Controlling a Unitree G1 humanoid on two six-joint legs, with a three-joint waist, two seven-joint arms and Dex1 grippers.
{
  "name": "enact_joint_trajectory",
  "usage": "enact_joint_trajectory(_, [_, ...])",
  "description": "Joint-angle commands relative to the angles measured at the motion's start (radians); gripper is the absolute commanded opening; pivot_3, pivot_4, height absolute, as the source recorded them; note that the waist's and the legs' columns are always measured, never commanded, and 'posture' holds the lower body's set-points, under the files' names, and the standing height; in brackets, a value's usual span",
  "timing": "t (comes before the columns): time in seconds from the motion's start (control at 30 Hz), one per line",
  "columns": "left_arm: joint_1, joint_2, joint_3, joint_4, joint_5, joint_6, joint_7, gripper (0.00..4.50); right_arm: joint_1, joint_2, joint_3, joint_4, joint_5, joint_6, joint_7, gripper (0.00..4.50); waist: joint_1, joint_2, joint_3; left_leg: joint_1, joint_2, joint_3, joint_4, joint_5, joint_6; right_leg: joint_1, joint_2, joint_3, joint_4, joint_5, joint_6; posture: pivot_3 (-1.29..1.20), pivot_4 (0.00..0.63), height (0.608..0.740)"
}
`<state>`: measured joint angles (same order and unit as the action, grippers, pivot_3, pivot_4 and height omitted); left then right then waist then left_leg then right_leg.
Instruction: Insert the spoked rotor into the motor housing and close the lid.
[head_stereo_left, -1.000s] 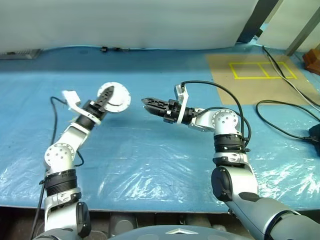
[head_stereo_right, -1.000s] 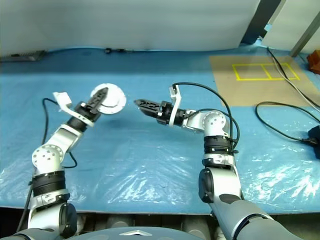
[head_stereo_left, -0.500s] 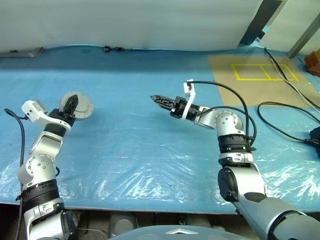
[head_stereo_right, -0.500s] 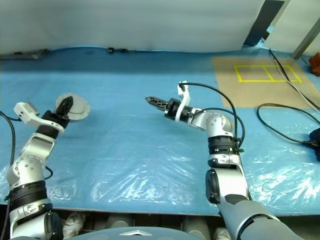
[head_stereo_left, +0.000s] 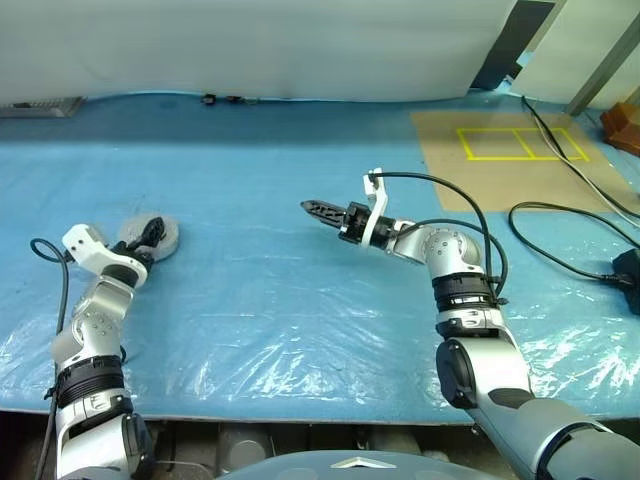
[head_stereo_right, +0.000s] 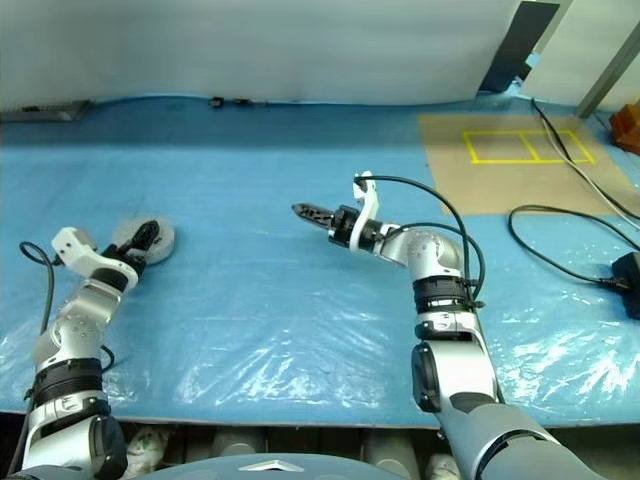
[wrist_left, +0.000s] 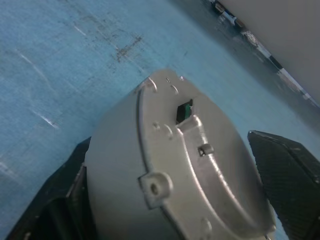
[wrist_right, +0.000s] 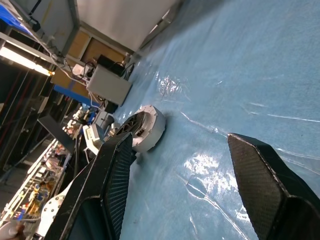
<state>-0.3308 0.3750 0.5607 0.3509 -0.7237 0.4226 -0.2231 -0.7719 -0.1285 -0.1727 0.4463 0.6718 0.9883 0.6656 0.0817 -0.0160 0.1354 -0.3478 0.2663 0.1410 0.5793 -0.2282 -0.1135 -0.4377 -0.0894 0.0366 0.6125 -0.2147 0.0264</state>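
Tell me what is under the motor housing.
The motor housing sits on the blue plastic sheet, between the left pincer's spread fingers. The sheet directly beneath it is covered from view.

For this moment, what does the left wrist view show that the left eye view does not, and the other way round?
Left wrist view: the motor housing close up, its grey side wall with screw lugs and a small dark notch, and a gap between it and one of the left fingers. Left eye view: the right gripper open above the blue sheet, the yellow taped rectangles and the black cables. Both: the motor housing resting on the blue sheet with the left fingers on either side of it.
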Motion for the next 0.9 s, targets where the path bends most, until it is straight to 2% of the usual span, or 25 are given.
enact_joint_trajectory(0.03, [0.005,0.054,0.064,0.020,0.025,-0.050,0.026,4.46,0.006,-0.004,0.025,-0.035,0.002,-0.004,0.035,3.17,-0.004,0.000,0.000,0.000,0.000,0.000,0.000,0.000,0.000,0.000,0.000,0.000,0.000,0.000,0.000,0.00,0.150,0.740])
enact_joint_trajectory(0.27, [0.032,0.134,0.135,0.036,0.064,-0.159,0.024,4.46,0.010,0.005,0.047,-0.018,-0.012,-0.016,0.054,3.17,-0.011,0.000,0.000,0.001,0.000,0.000,0.000,0.000,0.000,0.000,0.000,0.000,0.000,0.000,0.000,0.00,0.150,0.740])
enact_joint_trajectory(0.4, [0.095,0.151,0.097,-0.118,0.032,-0.120,-0.075,4.46,0.002,-0.005,0.040,-0.014,-0.023,-0.050,0.067,3.17,-0.011,-0.001,0.000,0.000,0.000,-0.001,0.000,0.000,0.000,0.000,0.000,-0.001,-0.001,0.000,0.000,0.00,0.150,0.740])
enact_joint_trajectory(0.5, [0.157,0.155,0.009,-0.395,-0.065,0.016,-0.149,4.46,0.017,-0.026,0.049,-0.056,-0.076,-0.174,0.072,3.17,-0.001,-0.001,0.000,-0.001,0.001,-0.002,0.000,0.000,0.000,0.000,-0.001,-0.004,-0.001,0.000,0.000,0.00,0.150,0.740])
enact_joint_trajectory(0.57, [0.176,0.162,-0.048,-0.516,-0.101,0.079,-0.178,4.46,0.033,-0.034,0.064,-0.082,-0.119,-0.261,0.069,3.17,0.011,-0.001,0.000,-0.002,0.002,-0.002,0.001,-0.001,-0.002,0.000,-0.001,-0.005,-0.001,0.000,-0.001,0.00,0.150,0.740])
enact_joint_trajectory(0.7, [0.152,0.164,-0.225,-0.678,-0.074,0.141,-0.218,4.46,0.099,-0.082,0.174,-0.167,-0.248,-0.436,0.099,3.17,0.012,-0.001,0.000,-0.001,0.002,-0.002,0.001,-0.002,-0.004,0.001,-0.001,-0.005,0.000,-0.002,-0.003,0.00,0.150,0.740])
enact_joint_trajectory(0.83, [0.195,0.252,-0.527,-0.674,0.190,0.044,-0.375,4.46,0.149,-0.087,0.174,-0.239,-0.230,-0.391,0.081,3.17,-0.012,0.000,0.001,-0.002,0.002,-0.002,0.001,-0.002,-0.003,0.001,0.000,-0.004,0.000,-0.001,-0.001,0.00,0.150,0.740])
enact_joint_trajectory(0.9, [0.181,0.237,-0.571,-0.638,0.226,0.007,-0.398,4.46,0.177,-0.080,0.180,-0.266,-0.246,-0.405,0.059,3.17,-0.021,0.001,0.001,-0.002,0.002,-0.002,0.000,0.000,0.000,0.001,0.000,-0.004,-0.001,-0.001,-0.001,0.00,0.150,0.740])
